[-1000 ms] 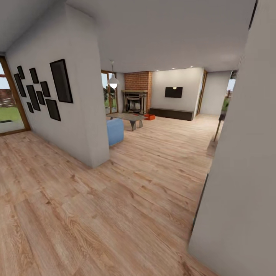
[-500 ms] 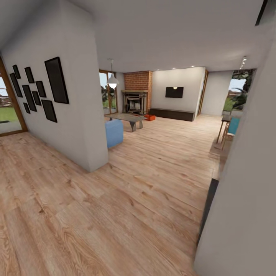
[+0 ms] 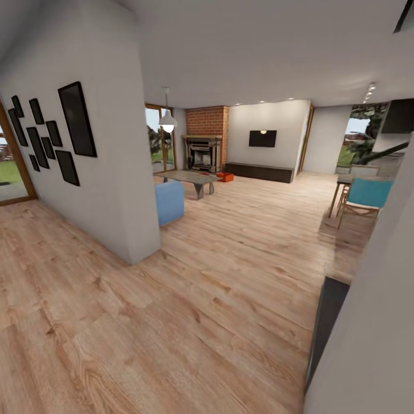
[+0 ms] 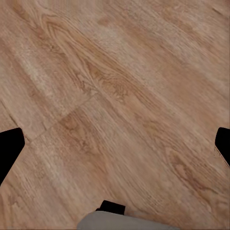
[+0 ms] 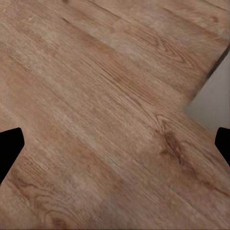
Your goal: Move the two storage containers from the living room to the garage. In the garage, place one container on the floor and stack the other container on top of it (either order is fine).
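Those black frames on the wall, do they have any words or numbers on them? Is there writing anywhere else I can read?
No readable text anywhere.
Black frames: plain dark, no words or numbers.
Dark screen on the far wall: blank apart from a small glare spot.
Orange-red storage containers by the brick fireplace: too small to tell if anything is printed.
Both wrist views: bare wood-plank floor, no markings.

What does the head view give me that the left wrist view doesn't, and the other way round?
Head view: the living room ahead, with the orange-red storage containers on the floor by the brick fireplace, the blue sofa and coffee table. Left wrist view: the left gripper, open, fingertips wide apart over bare planks. Both: the light wood-plank floor.
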Tool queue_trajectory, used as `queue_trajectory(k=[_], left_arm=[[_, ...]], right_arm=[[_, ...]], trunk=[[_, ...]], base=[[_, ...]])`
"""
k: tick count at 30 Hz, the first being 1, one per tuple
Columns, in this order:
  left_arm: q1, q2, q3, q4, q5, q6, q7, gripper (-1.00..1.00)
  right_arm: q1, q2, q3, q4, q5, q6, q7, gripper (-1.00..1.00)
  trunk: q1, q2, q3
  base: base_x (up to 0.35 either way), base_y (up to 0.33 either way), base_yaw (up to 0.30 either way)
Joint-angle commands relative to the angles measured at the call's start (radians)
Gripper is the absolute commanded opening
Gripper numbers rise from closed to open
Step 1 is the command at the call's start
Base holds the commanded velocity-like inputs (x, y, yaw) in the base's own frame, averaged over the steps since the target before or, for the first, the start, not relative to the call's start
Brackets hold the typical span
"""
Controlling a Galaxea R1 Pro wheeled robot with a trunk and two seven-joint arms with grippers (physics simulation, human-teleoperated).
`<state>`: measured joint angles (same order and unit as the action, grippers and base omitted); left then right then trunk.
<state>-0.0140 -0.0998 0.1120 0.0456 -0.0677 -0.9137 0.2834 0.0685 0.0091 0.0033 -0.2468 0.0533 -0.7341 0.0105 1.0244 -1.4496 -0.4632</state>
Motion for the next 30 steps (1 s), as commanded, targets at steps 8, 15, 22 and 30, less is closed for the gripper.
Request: queue_trajectory(k=[8, 15, 22, 30], left_arm=[[-0.001, 0.000, 0.008, 0.003, -0.007, -0.005, 0.002, 1.00], [-0.001, 0.000, 0.008, 0.003, -0.007, -0.005, 0.002, 1.00], [-0.001, 0.000, 0.009, 0.003, -0.007, -0.005, 0.002, 1.00], [-0.001, 0.000, 0.008, 0.003, -0.007, -0.005, 0.002, 1.00]], right_arm=[[0.001, 0.000, -0.002, -0.002, 0.005, -0.001, 0.000, 1.00], [0.001, 0.000, -0.002, -0.002, 0.005, -0.001, 0.000, 1.00], [0.001, 0.000, -0.002, -0.002, 0.005, -0.001, 0.000, 1.00], [0.001, 0.000, -0.002, -0.002, 0.005, -0.001, 0.000, 1.00]], trunk=[[0.001, 0.000, -0.001], [0.001, 0.000, -0.001], [0.001, 0.000, -0.001], [0.001, 0.000, -0.001]], base=[[0.327, 0.016, 0.000], [0.327, 0.104, 0.000], [0.327, 0.132, 0.000], [0.326, 0.127, 0.000]])
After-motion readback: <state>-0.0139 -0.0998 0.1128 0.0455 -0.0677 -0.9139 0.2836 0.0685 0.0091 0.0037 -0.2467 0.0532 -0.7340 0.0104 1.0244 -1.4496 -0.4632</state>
